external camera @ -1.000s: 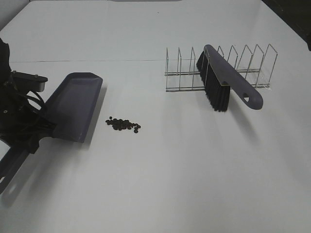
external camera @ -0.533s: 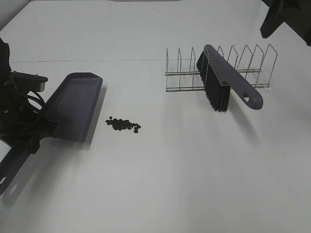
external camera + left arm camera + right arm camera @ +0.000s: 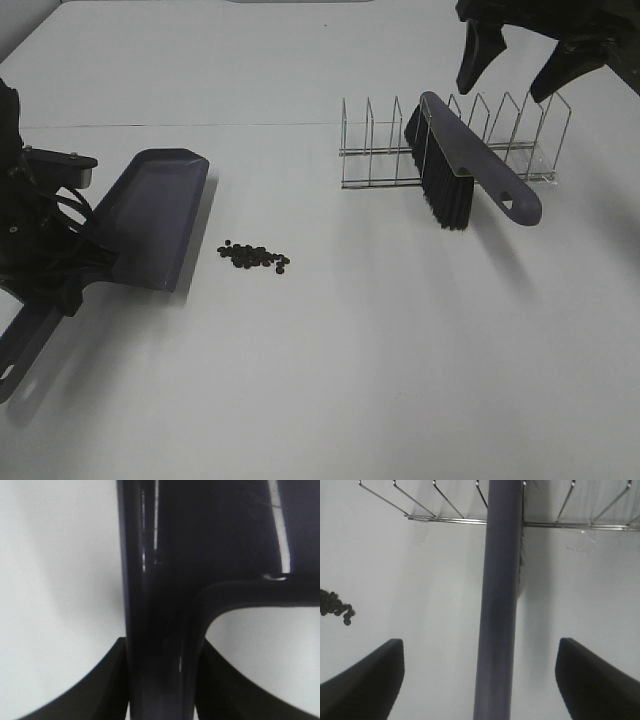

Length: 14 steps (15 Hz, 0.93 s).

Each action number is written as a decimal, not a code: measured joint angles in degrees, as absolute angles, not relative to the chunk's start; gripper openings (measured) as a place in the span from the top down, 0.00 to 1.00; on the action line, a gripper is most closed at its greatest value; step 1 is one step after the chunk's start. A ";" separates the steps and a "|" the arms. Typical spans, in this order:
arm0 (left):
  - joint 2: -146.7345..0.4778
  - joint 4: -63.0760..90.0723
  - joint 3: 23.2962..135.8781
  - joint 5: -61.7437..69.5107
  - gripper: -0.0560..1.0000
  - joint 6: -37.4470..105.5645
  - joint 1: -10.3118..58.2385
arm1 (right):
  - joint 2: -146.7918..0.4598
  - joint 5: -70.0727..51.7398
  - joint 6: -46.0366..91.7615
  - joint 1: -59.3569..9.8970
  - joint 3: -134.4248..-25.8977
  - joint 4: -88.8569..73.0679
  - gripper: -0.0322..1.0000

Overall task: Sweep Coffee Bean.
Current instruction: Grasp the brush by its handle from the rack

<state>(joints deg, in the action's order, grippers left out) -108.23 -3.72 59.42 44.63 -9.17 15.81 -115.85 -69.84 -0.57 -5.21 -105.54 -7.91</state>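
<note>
Left pincer [image 3: 162, 690] tight on dustpan [image 3: 155, 220], right pincer [image 3: 507, 85] wide above brush [image 3: 470, 165]

White matte table [image 3: 380, 380] fills nearly the whole view — thin dark seam [image 3: 200, 126] running across its far half. Light even, shadows soft-edged. Grey strip [image 3: 15, 20] of background beyond far left corner

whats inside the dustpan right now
Nothing shows in the dustpan: its tray looks bare. The coffee bean cluster lies on the table beside it, not touching. The back end by the handle is covered by the left gripper, so unseen.
</note>
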 joint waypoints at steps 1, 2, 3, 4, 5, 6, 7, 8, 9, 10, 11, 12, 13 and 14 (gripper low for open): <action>-108.23 -3.27 59.42 44.52 0.63 -9.17 15.81 | -120.15 -69.84 -0.57 -6.53 -110.64 -7.33 0.22; -108.23 -2.81 59.42 44.52 0.63 -9.17 15.81 | -122.21 -69.84 -0.57 -6.93 -112.36 -7.33 0.22; -108.23 -2.64 59.42 44.52 0.63 -9.17 15.81 | -123.13 -69.84 -0.57 -6.93 -113.10 -7.28 0.22; -108.23 -2.46 59.42 44.52 0.63 -9.17 15.81 | -124.50 -69.79 -0.57 -6.93 -113.79 -6.99 0.22; -108.23 -2.41 59.42 44.52 0.63 -9.17 15.81 | -125.65 -69.84 -0.52 -6.93 -114.02 -6.76 0.22; -108.23 -2.29 59.42 44.52 0.63 -9.17 15.81 | -126.57 -69.79 0.00 -6.93 -114.19 -6.59 0.22; -108.23 -2.29 59.42 44.52 0.63 -9.17 15.81 | -127.54 -69.84 0.57 -6.93 -114.25 -6.99 0.22; -108.23 -2.29 59.42 44.52 0.63 -9.17 15.81 | -128.63 -69.84 0.80 -6.93 -114.25 -7.22 0.22; -108.23 -2.23 59.42 44.52 0.63 -9.17 15.81 | -129.60 -69.84 0.92 -6.93 -114.25 -7.51 0.22; -108.23 -2.23 59.42 44.52 0.63 -9.17 15.81 | -130.52 -69.73 0.92 -6.93 -114.25 -7.51 0.23; -108.23 -2.23 59.42 44.52 0.63 -9.17 15.81 | -131.49 -69.16 0.92 -6.93 -114.25 -7.62 0.23; -108.23 -2.23 59.42 44.52 0.63 -9.17 15.81 | -132.30 -67.95 0.92 -6.93 -114.25 -7.62 0.25; -108.23 -2.23 59.42 44.52 0.63 -9.17 15.81 | -132.64 -67.55 0.92 -6.93 -114.25 -7.62 0.26; -108.23 -2.23 59.42 44.52 0.63 -9.17 15.81 | -133.27 -66.41 0.92 -6.93 -114.25 -7.62 0.27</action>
<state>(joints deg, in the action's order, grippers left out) -108.23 -2.23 59.42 44.52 -9.17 15.81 -133.27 -66.41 0.92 -6.93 -114.25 -7.62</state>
